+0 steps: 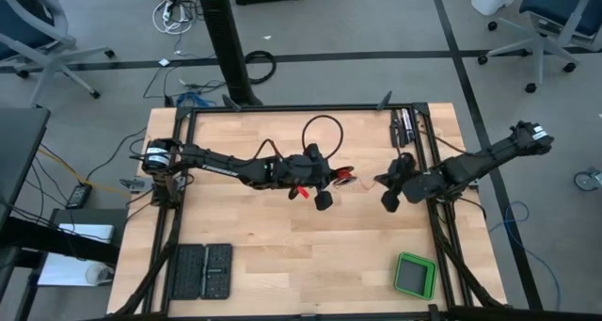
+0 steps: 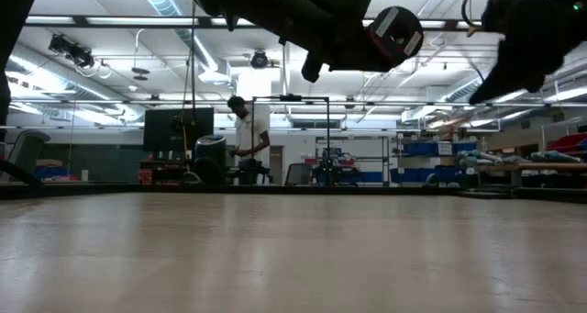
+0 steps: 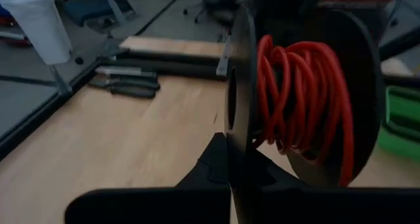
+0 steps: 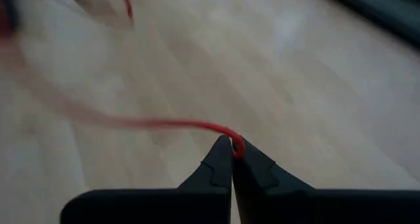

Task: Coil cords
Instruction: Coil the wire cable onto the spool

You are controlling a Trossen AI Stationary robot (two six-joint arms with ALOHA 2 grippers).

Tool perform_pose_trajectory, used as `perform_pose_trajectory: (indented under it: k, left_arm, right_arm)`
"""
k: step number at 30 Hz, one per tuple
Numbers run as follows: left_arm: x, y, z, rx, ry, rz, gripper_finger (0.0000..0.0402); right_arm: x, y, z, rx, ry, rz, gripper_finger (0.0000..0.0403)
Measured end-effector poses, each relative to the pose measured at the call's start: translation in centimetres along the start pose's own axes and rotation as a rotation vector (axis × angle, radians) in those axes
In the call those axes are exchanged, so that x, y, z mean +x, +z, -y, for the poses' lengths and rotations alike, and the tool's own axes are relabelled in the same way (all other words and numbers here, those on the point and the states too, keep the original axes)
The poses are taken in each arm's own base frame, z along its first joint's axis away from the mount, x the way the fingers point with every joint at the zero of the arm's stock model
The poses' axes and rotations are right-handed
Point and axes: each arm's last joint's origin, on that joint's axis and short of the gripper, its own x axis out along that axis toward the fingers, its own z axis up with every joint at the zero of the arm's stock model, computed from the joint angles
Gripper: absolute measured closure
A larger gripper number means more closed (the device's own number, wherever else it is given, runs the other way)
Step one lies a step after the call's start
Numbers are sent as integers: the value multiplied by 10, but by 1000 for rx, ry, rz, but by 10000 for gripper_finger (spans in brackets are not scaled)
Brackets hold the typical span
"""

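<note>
A black spool (image 3: 357,86) wound with the red-orange cord (image 3: 302,99) hangs above the table's middle, in my shut left gripper (image 3: 231,145). In the high view the spool (image 1: 344,177) sits at the tip of the left arm. A loose length of the cord (image 4: 164,124) runs from the spool to my right gripper (image 4: 233,148), which is shut on it just right of the spool (image 1: 384,184). The low view shows the spool (image 2: 396,33) well above the tabletop. My left gripper pinches the rim of one spool flange (image 3: 231,122) between its two fingers, coming nearly level from the table's left. The spool is lifted clear and stands on edge. My right gripper pinches the thin cord (image 4: 237,145) at its fingertips, slanting down from the table's right. The cord trails off toward the spool, clear of the table.
A green container (image 1: 415,275) stands near the front right corner. Two black trays (image 1: 203,271) lie at the front left. Dark tools (image 1: 404,128) lie at the far right edge. Bare wood lies under both grippers. A person (image 2: 246,143) stands in the room beyond.
</note>
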Motion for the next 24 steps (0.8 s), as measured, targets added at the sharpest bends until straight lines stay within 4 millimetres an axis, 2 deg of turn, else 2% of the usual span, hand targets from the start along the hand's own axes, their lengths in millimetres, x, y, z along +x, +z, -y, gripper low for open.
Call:
perform_pose_trajectory:
  k: [4, 10, 19, 24]
  left_arm:
    - [0, 7, 1, -19, -7, 71, 401]
    - [-2, 17, 2, -32, -57, 168, 401]
    - [-1, -10, 0, 35, -16, -101, 401]
    - [-3, -22, -4, 91, 52, -230, 401]
  right_arm:
    - [-2, -7, 10, 19, -29, -106, 403]
    - [-1, -9, 17, 7, -88, -137, 403]
    - [-14, -10, 32, 27, -132, -108, 403]
    - [-23, 1, 33, 58, -110, -26, 403]
